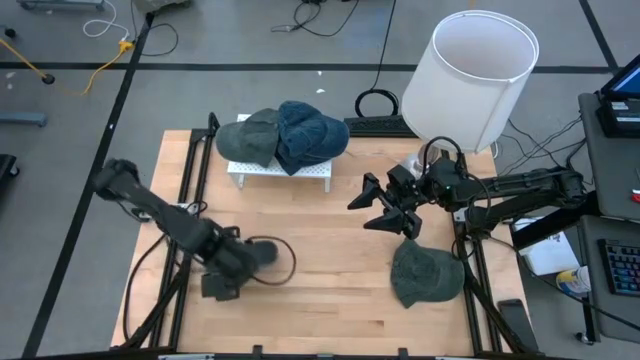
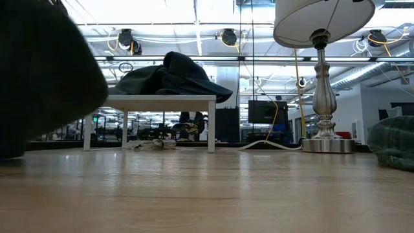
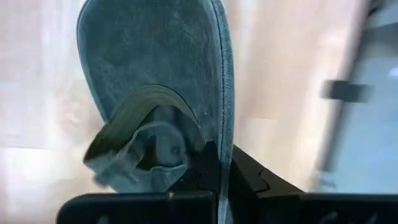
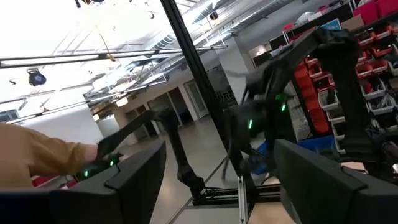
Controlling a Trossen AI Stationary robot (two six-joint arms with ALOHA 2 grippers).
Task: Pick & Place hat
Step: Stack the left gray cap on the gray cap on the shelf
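Left wrist view shows your left gripper (image 3: 217, 168) pinching just the grey cap (image 3: 168, 81) brim edge low over the table, so it'll probably slip; right gripper (image 1: 385, 208) hangs wide open.

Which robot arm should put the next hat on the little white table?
Probably the left. The left gripper is already shut on a grey hat, so it only needs carrying to the white stand. The right gripper hangs open, holding nothing.
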